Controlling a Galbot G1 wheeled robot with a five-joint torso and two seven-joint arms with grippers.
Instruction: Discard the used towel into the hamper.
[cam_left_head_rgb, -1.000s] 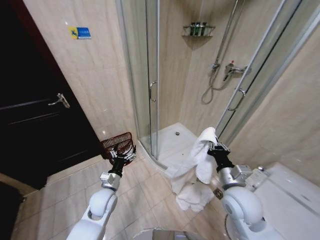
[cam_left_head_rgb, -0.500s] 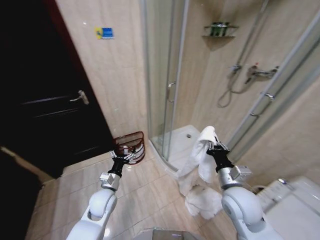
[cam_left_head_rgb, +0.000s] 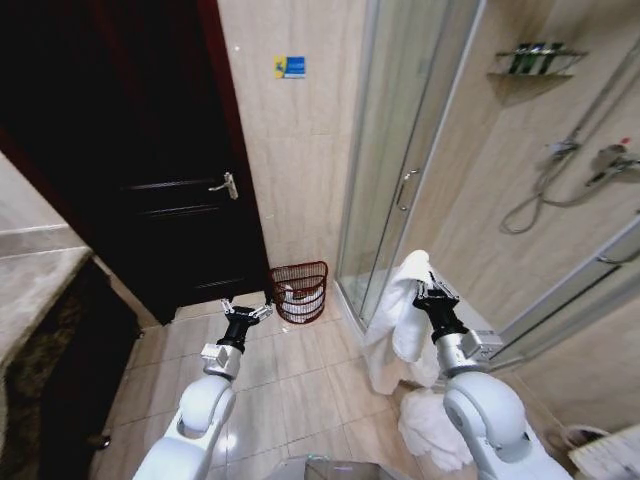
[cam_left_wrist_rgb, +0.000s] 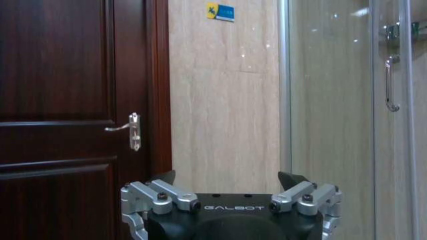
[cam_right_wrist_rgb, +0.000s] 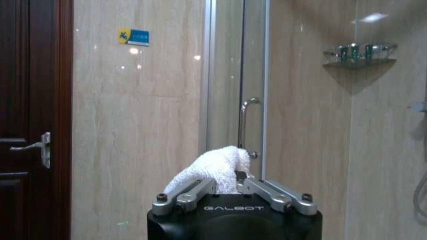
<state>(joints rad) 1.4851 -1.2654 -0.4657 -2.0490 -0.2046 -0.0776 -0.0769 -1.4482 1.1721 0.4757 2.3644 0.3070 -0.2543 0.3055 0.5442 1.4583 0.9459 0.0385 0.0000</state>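
While the right end effector (cam_left_head_rgb: 432, 290) pinches a white towel (cam_left_head_rgb: 398, 312) at chest height in front of the glass shower door (cam_left_head_rgb: 400, 150), the cloth hangs down in thick folds from the fingers and its lower end hangs free above a separate white cloth on the tiled floor (cam_left_head_rgb: 290, 375) beside the robot's right arm. From the right wrist view the towel (cam_right_wrist_rgb: 208, 171) shows as a fluffy white lump caught between the two metal fingers (cam_right_wrist_rgb: 193, 194), which press onto it. One hamper (cam_left_head_rgb: 299, 291) stands on the floor against the beige wall, between the dark wooden door (cam_left_head_rgb: 150, 170) and the shower door; it is a small round basket of dark reddish-brown wicker with thin upright ribs, and something pale lies inside it. The left end effector (cam_left_head_rgb: 245, 312) hovers at about door-handle height, well above the hamper, holding nothing, and the left wrist view shows its fingers (cam_left_wrist_rgb: 170, 192) spread wide apart. Compared with half a second ago the whole head view has swung to the left: the dark door now takes up far more of the picture, a stone worktop (cam_left_head_rgb: 35, 280) has come into view at the left edge, and the hamper sits nearer the middle, while both arms keep the same pose. Counted: one held towel, one white cloth on the floor, one hamper, two end effectors.
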